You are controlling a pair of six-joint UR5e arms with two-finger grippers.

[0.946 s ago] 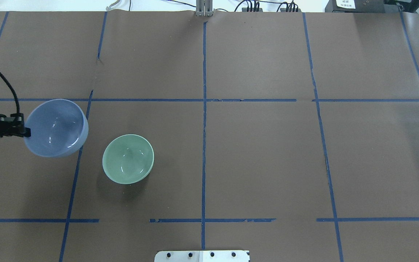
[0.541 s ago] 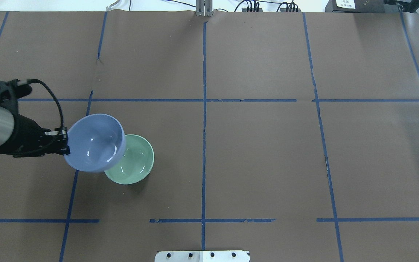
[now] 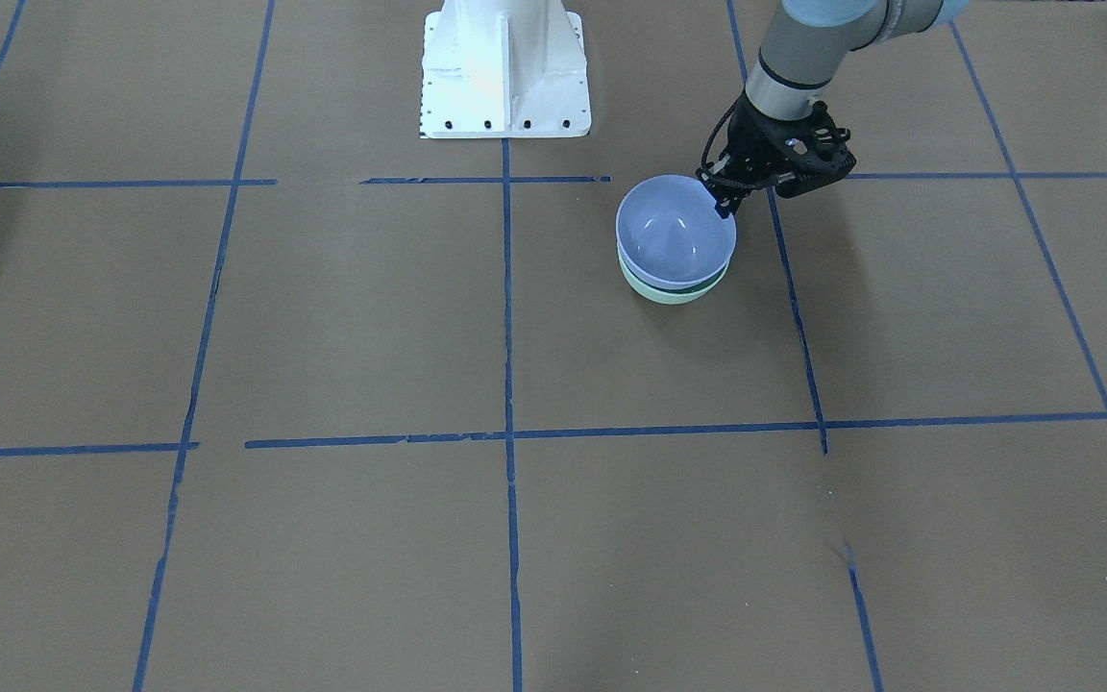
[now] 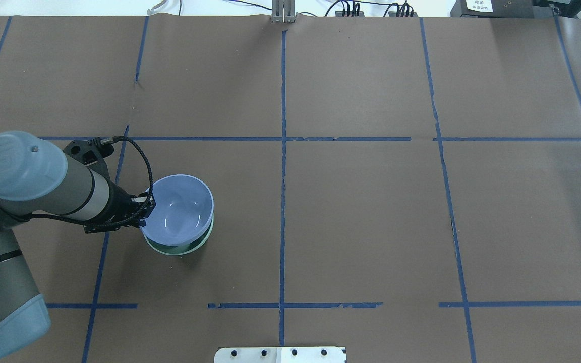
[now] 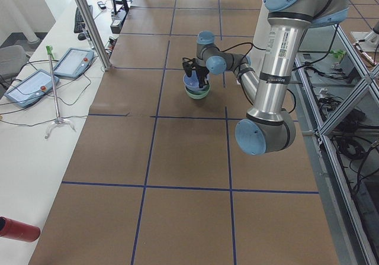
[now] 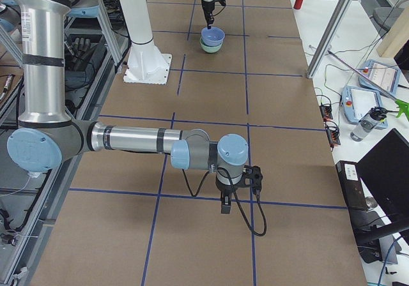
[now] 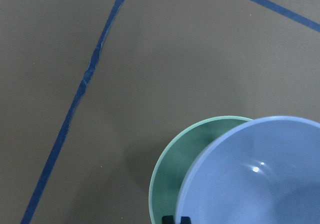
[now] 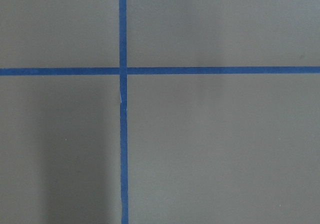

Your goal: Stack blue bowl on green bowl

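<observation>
The glossy periwinkle blue bowl (image 4: 177, 209) sat over the mint green bowl (image 3: 674, 291), left of the tabletop's (image 4: 371, 201) centre, with only a crescent of green rim showing. Brown paper gridded with blue tape (image 4: 283, 151) covered the table. The left gripper (image 4: 144, 209) pinched the blue bowl's rim. The right gripper (image 6: 225, 204) hung low near the right end, its fingers wide open.

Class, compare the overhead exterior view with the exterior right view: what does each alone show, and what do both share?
Overhead only: the glossy inside of the blue bowl. Exterior right only: the right gripper and the tablets off to the side. Both: the left gripper at the blue bowl's rim, holding it over the green bowl.
</observation>
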